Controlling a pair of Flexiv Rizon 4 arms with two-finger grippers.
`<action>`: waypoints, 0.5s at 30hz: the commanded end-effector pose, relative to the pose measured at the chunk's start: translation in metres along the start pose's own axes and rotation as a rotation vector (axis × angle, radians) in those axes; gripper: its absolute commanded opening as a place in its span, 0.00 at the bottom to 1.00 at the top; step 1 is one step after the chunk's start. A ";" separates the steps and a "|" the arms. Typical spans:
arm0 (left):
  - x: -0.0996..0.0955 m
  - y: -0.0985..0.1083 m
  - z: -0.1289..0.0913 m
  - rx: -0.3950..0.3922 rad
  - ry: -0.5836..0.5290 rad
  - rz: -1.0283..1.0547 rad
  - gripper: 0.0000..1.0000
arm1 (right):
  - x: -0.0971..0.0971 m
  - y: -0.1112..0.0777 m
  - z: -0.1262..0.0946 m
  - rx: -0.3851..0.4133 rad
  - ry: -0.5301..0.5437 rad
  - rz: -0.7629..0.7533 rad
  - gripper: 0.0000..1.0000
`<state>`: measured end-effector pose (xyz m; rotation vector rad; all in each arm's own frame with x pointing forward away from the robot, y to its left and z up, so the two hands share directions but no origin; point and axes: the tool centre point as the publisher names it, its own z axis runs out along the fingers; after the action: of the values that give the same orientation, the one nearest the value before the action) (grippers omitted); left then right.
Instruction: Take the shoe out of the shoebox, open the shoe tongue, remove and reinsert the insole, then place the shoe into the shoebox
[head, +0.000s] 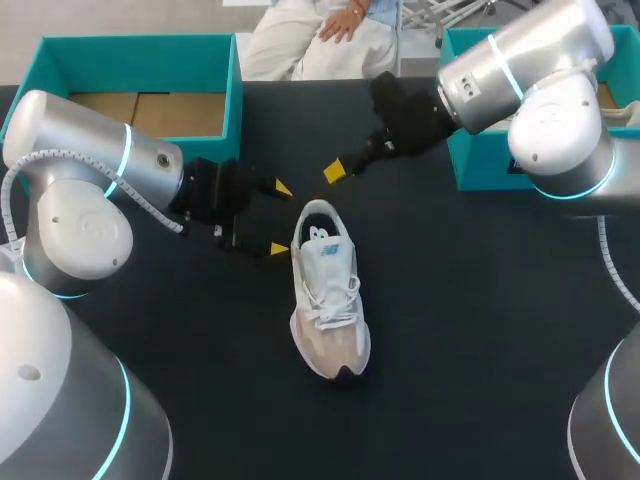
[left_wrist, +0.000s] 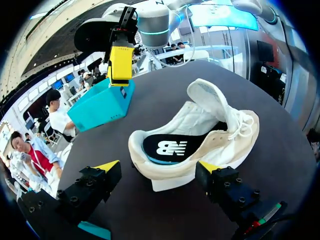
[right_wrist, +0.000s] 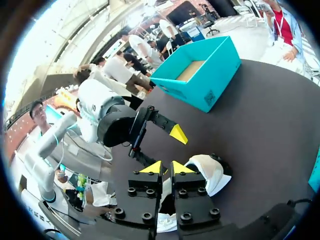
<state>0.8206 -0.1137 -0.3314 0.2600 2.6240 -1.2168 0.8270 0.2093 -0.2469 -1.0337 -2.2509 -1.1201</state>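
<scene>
Currently, at the far-L corner of the dark worktop (head: 480, 330) there's an open teal shoebox (head: 140, 65) w/ its cardboard floor showing. The L end effector (head: 280, 218) sits low, fingers spread wide, gripping nothing; the shoe's heel lies just ahead btwn the tips, one tip just beside it. The white shoe (head: 328, 300) stands on its sole mid-worktop, outside both boxes, toe toward the robot, tongue (left_wrist: 210, 97) lifted fwd, dark insole (left_wrist: 170, 147) visible inside. The R end effector (head: 335, 170) hovers beyond the heel, tips together, holding nothing. A second teal box (head: 472, 162) sits far R.
</scene>
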 end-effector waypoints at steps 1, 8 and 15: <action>0.004 0.000 -0.029 0.038 0.005 0.036 1.00 | 0.004 -0.002 -0.001 -0.002 -0.024 0.002 0.00; -0.002 0.003 -0.071 0.074 0.000 0.054 1.00 | 0.004 -0.002 -0.001 -0.002 -0.024 0.002 0.00; -0.012 0.007 -0.100 -0.017 -0.031 0.001 1.00 | 0.001 -0.003 0.011 -0.007 -0.135 0.080 0.00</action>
<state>0.8250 -0.0481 -0.2868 0.2647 2.5902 -1.2606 0.8255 0.2069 -0.2504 -1.1020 -2.2529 -1.0906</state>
